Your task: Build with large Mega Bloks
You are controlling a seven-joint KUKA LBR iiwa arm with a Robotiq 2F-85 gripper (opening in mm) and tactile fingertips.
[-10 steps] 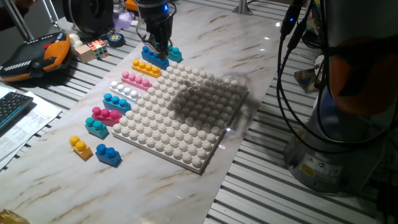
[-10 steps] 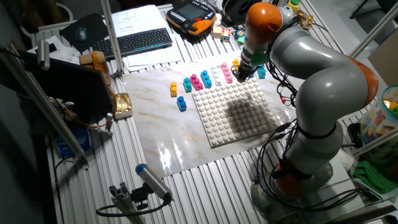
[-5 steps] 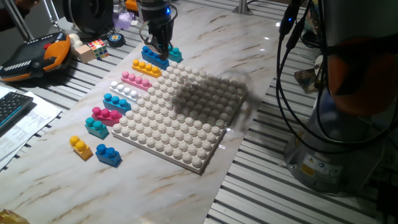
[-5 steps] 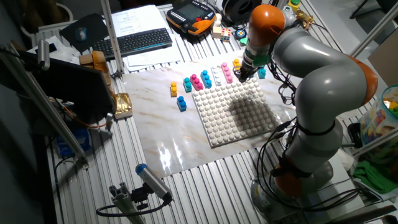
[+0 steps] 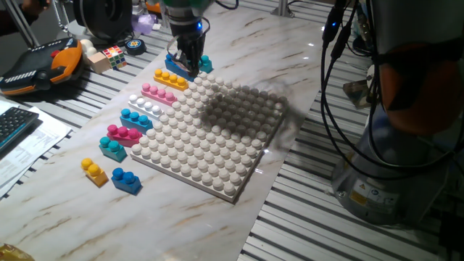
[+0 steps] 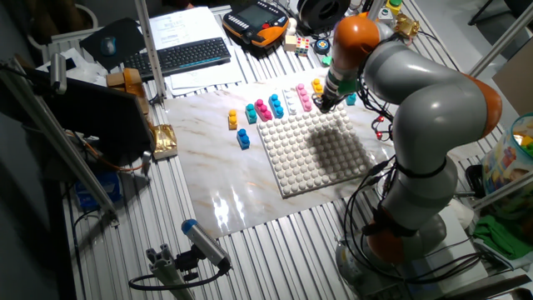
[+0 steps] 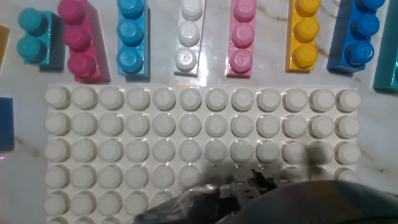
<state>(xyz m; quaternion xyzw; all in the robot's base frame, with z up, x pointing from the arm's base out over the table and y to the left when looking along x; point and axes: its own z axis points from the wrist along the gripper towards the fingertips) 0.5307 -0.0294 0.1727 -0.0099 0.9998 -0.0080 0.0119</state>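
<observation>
Hand [image 5: 185,64] high over the studded board; grip unclear.

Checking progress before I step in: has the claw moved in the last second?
Yes, slightly: in one fixed view the claw has shifted downward.

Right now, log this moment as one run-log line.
phase: reach | pincer: high over baseplate, grip unclear | white studded baseplate: no bricks on it | other bricks: lined along its edge
</observation>
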